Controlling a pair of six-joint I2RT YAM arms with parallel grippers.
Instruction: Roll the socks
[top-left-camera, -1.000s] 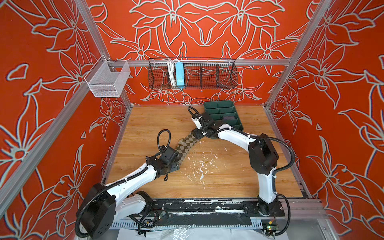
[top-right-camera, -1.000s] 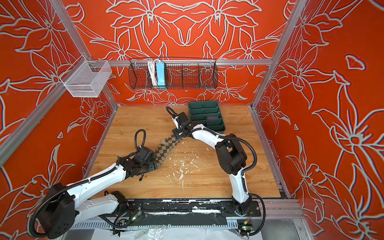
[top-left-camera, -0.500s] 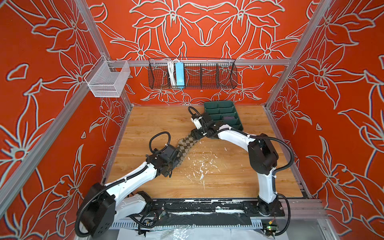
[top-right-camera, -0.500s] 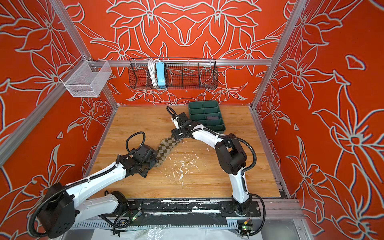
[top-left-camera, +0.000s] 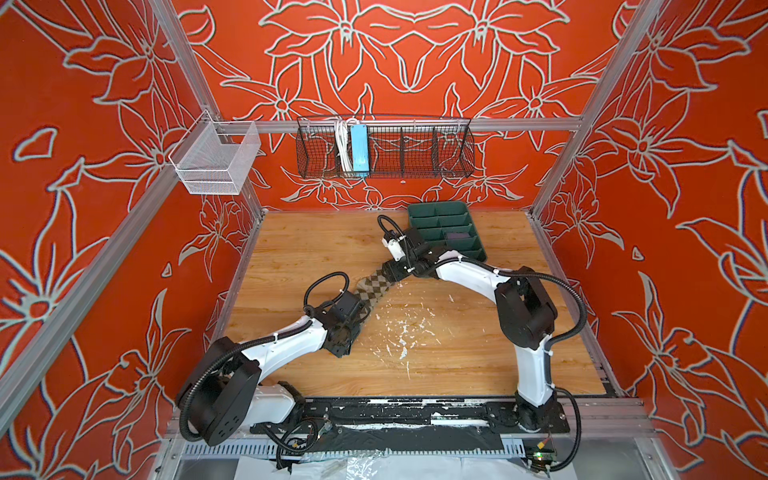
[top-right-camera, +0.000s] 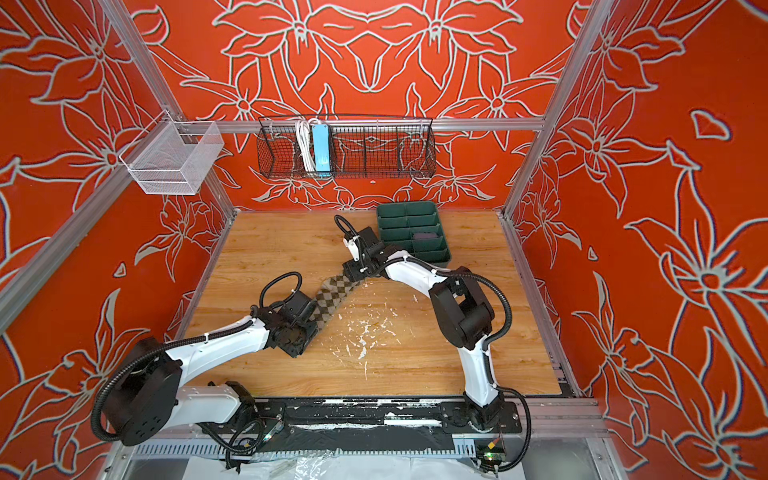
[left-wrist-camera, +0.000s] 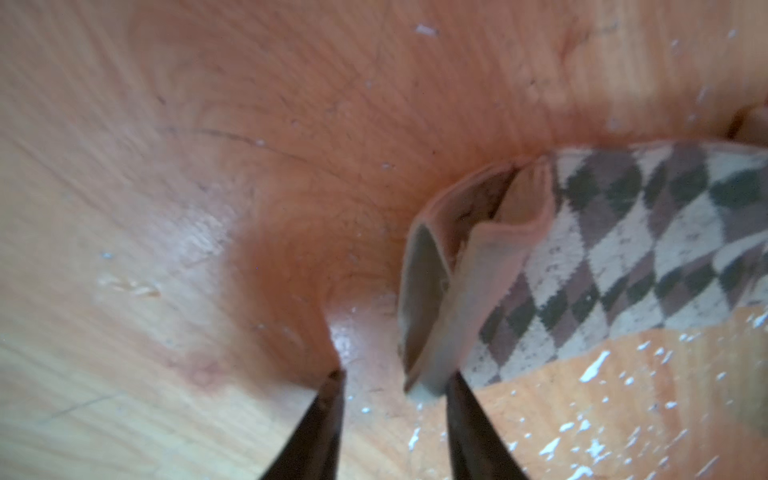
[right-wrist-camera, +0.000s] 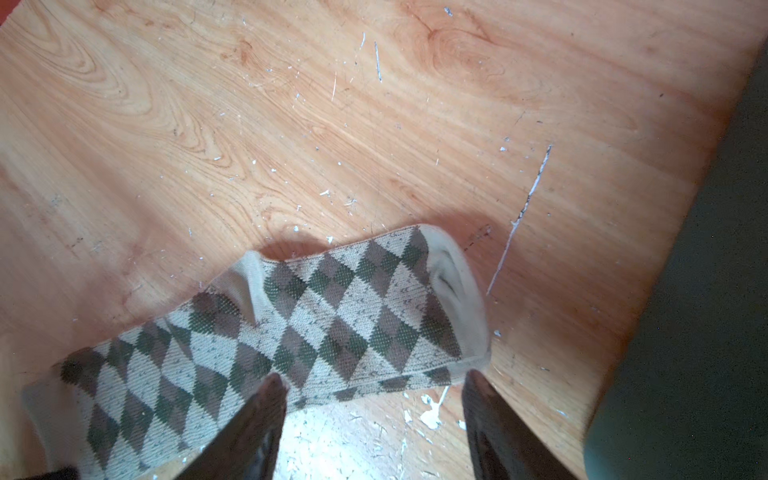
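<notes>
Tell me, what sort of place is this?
Likely a robot test booth, not a home: a left arm and right arm mounted at a wooden table, an aluminium frame holding printed red walls, and an argyle sock between them.

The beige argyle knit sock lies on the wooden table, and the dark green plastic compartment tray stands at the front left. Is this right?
Not quite: the dark green plastic compartment tray stands at the back right, as both top views show. The beige argyle knit sock does lie on the wooden table.
</notes>
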